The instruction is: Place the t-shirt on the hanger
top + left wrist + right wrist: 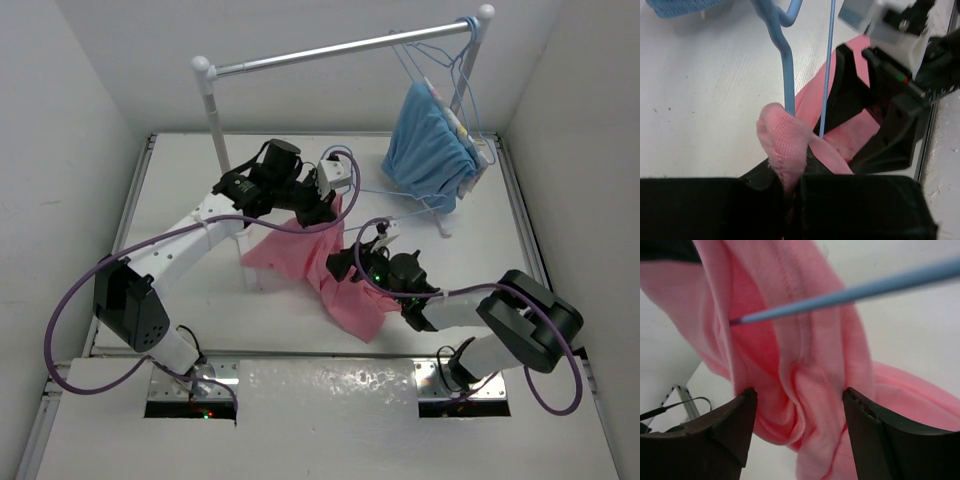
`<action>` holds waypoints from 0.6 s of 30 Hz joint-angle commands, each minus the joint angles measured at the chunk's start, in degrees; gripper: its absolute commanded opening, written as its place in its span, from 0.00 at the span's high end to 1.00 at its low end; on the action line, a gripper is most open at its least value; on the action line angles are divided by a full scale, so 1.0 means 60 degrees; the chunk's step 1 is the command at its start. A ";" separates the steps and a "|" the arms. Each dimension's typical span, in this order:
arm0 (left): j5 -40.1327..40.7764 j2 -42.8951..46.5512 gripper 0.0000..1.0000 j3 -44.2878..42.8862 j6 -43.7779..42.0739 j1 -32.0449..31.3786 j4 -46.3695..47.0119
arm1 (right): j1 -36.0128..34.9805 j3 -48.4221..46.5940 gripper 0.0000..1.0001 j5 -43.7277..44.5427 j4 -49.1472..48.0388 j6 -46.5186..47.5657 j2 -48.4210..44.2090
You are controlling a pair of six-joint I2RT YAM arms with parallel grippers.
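Closest to my bases, my right claw (797,392) stands with its two fingers (725,425) apart. A thick fold of the t-shirt (805,365) is between them, with free space left beside one of them. The fingers do not press the cloth but only stand around it. Just above this claw, the thin wire of the hanger (855,290) goes into the pink cloth and disappears under a fold.

From above, the lower part of the t-shirt lies on the desk (170,200) beside my right claw, and the rest goes up to my left claw (322,208). My left claw is clenched on a bunched piece of the t-shirt, and the cloth comes out between its fingertips as a rounded lump. The thicker blue wire of the hanger meets the top of this lump, and a thinner wire goes down into the cloth just beside it.

Farther back, near the far right corner of the desk, a light-blue garment (430,140) hangs from a silver rail (330,52) together with more hangers (445,55).
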State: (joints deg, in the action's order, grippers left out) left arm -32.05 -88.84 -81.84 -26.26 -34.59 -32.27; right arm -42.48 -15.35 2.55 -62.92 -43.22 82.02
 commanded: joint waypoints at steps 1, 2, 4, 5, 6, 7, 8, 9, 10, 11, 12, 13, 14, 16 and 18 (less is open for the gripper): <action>-0.0091 0.0158 1.00 -0.0202 0.0406 -0.0051 0.0677 | -0.0477 -0.0398 0.31 0.0161 -0.0881 -0.0354 0.0567; -0.0150 0.0172 1.00 -0.0231 0.0451 -0.0036 0.0676 | -0.0522 -0.0458 0.27 0.0205 -0.1142 -0.0587 0.0786; -0.0282 0.0202 1.00 -0.0275 0.0655 -0.0036 0.0705 | -0.0639 -0.0502 0.25 0.0438 -0.1364 -0.0881 0.1370; -0.0355 0.0202 1.00 -0.0275 0.0743 -0.0007 0.0720 | -0.0683 -0.0488 0.24 0.0657 -0.1481 -0.1013 0.1534; -0.0458 0.0245 1.00 -0.0275 0.0802 0.0008 0.0735 | -0.0684 -0.0444 0.24 0.1153 -0.1554 -0.1348 0.1680; -0.0676 0.0260 1.00 -0.0217 0.0875 -0.0007 0.0735 | -0.0698 -0.0357 0.24 0.1433 -0.1570 -0.1525 0.1914; -0.0765 0.0376 1.00 -0.0144 0.0905 -0.0007 0.0764 | -0.0684 -0.0312 0.26 0.1697 -0.1599 -0.1628 0.2018; -0.0911 0.0421 1.00 0.0045 0.0963 0.0008 0.0822 | -0.0684 -0.0298 0.28 0.2062 -0.1643 -0.1818 0.2091; -0.0913 0.0508 1.00 0.0163 0.1007 0.0008 0.0939 | -0.0640 -0.0326 0.37 0.2182 -0.1658 -0.1863 0.2150; -0.0927 0.0669 1.00 0.0309 0.1008 0.0008 0.0984 | -0.0625 -0.0370 0.45 0.2212 -0.1643 -0.1864 0.2238; -0.0913 0.0743 1.00 0.0426 0.1022 -0.0007 0.1042 | -0.0611 -0.0414 0.51 0.2169 -0.1643 -0.1820 0.2268; -0.0884 0.0845 1.00 0.0660 0.0993 0.0008 0.1115 | -0.0596 -0.0473 0.64 0.2110 -0.1658 -0.1820 0.2282; -0.0840 0.0991 1.00 0.0822 0.0979 0.0008 0.1174 | -0.0596 -0.0488 0.71 0.2037 -0.1701 -0.1747 0.2282; -0.0825 0.1139 1.00 0.0882 0.0891 0.0052 0.1175 | -0.0538 -0.0328 0.86 0.2065 -0.1687 -0.1717 0.2224; -0.0665 0.1358 1.00 0.0867 0.0760 0.0198 0.1117 | -0.0435 0.0386 1.00 0.2430 -0.1571 -0.2095 0.1918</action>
State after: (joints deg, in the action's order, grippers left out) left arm -34.89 -85.17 -76.14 -21.54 -34.28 -29.04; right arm -45.95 -16.23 13.37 -68.95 -53.30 95.59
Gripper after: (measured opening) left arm 0.042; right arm 0.021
